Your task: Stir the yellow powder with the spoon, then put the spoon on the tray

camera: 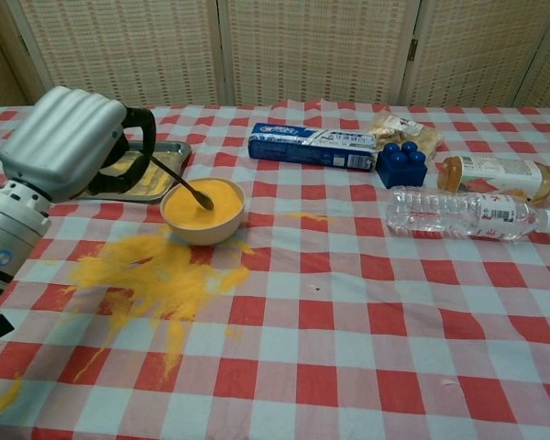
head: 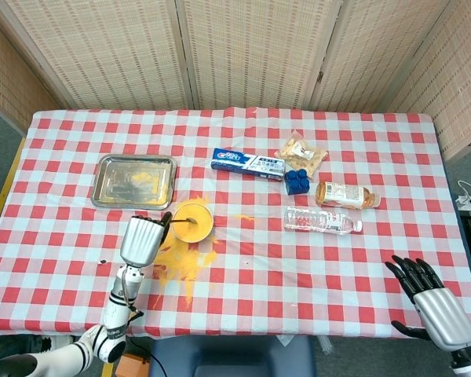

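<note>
My left hand (camera: pixel 66 142) hangs just left of the bowl (camera: pixel 203 210), its fingers (camera: pixel 139 128) curled round the handle of the spoon (camera: pixel 179 181) and pinching it. The spoon slants down to the right from my grip, and its tip sits in the yellow powder (camera: pixel 203 203) that fills the bowl. More of the same powder lies spilled (camera: pixel 151 275) over the checked cloth of the table (camera: pixel 367 321), in front of the bowl and to its left. The tray (head: pixel 134 180) lies behind my left hand and just beyond the bowl, with a yellow smear on its floor. My right hand (head: pixel 433 302) rests near the front right corner of the table, well apart from everything, its dark fingers (head: pixel 412 272) spread and holding nothing. Further right of the bowl lie a toothpaste box (camera: pixel 313 146), a blue block (camera: pixel 402 163), a snack bag (camera: pixel 401 130), an amber drink bottle (camera: pixel 500 175) and a clear water bottle (camera: pixel 469 212), both bottles on their sides.
</note>
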You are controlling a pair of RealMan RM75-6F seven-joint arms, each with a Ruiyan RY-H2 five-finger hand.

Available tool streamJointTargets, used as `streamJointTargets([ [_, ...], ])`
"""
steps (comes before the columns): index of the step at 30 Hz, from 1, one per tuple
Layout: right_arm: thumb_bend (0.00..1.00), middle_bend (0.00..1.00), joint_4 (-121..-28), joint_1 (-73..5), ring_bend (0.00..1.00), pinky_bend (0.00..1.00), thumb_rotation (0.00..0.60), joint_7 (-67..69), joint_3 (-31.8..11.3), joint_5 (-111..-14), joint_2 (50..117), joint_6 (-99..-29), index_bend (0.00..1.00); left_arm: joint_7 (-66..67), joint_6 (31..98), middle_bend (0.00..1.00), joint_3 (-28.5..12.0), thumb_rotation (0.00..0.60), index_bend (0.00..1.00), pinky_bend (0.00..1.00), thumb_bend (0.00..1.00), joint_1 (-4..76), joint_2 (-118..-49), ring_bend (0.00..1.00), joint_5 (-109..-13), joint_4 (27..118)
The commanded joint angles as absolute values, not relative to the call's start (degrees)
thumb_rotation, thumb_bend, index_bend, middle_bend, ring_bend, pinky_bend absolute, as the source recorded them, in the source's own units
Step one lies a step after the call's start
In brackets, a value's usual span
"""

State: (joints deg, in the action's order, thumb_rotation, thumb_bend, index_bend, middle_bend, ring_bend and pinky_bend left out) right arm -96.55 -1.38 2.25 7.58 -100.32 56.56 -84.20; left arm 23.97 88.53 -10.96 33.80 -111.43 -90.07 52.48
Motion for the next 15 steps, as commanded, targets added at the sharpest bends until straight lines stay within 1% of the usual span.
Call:
streamJointTargets([
  [1,0.02,0.0,-96.48,-1.46,0.0,0.0,0.6,2.39,7.47,-100.04,56.53,-84.0,0.0,23.15,88.4,1.0,-10.93,0.6,0.84,1.0,0.82,34.02,-112.09,1.0,-89.99,51.44],
  [5,0.02,0.0,-96.53,-1.56,0.0,0.0,0.6,2.34,7.44,-99.91,56.53,-83.76,0.0,23.11,88.33,1.0,-10.21,0.6,0.84,1.0,0.83,33.2,-111.54,1.0,-89.78,52.47],
  [15,0.02,0.0,-96.69,-1.29,0.0,0.0,0.6,1.84,7.43,-100.03,56.61,-84.18,0.0,26.33,88.36,1.0,-7.88,0.6,0.84,1.0,0.83,29.74,-106.2,1.0,-89.44,63.12],
])
